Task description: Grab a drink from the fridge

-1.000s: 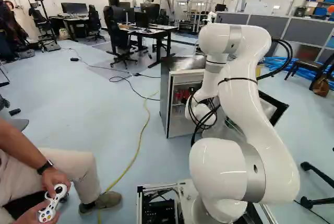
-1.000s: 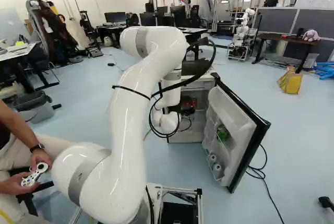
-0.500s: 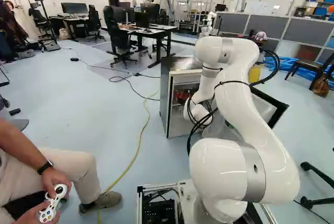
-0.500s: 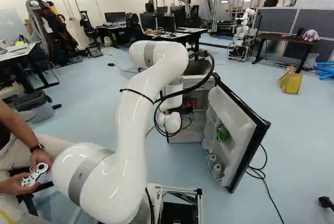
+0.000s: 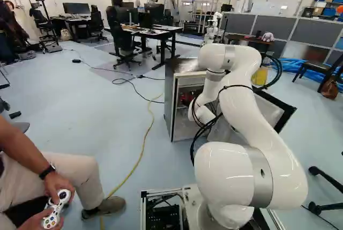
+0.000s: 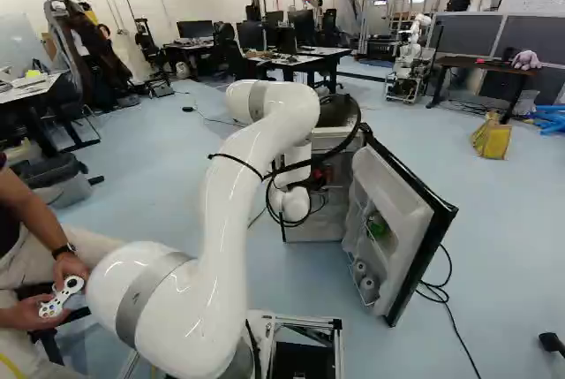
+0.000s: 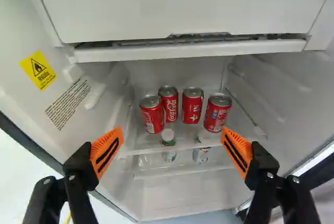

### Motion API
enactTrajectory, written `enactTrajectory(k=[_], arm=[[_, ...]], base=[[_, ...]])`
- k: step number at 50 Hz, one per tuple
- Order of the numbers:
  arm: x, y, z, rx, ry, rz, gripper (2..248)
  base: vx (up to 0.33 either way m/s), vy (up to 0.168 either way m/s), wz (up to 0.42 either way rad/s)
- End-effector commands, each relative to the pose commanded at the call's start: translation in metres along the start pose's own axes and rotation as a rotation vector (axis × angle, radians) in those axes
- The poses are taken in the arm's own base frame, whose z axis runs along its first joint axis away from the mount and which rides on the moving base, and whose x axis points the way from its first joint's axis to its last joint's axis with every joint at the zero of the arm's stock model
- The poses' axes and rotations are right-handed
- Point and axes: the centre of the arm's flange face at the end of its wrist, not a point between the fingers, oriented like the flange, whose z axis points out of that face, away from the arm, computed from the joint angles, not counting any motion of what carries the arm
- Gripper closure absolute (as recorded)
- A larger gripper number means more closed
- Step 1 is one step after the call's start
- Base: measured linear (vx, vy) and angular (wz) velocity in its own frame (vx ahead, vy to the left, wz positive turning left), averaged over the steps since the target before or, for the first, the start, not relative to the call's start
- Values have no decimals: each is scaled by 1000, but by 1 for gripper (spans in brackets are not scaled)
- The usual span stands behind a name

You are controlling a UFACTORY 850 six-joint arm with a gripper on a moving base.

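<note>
Pale blue floor (image 6: pixel 494 246), grey partitions (image 6: pixel 547 39) beyond. One fridge (image 5: pixel 170 96), door (image 6: pixel 397 207) open; green item (image 6: pixel 378 226) in the door rack, shown by the right base view alone. Four red cans (image 7: pixel 218 114), upright on the upper shelf (image 7: pixel 141 139), ahead of the gripper (image 7: pixel 172 133); full group in the wrist view only. One yellow label (image 7: pixel 37 70), inner wall, likewise wrist view only. Gripper: black, orange-padded fingers (image 7: pixel 107 151) spread wide, cans beyond them.
</note>
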Motion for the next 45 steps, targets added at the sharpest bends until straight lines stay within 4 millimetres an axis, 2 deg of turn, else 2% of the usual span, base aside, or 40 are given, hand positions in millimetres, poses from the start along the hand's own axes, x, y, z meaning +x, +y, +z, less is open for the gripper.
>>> enactTrajectory(k=[45], arm=[[-12,18,36,-19,-65,-9,3]], base=[[0,0,0]])
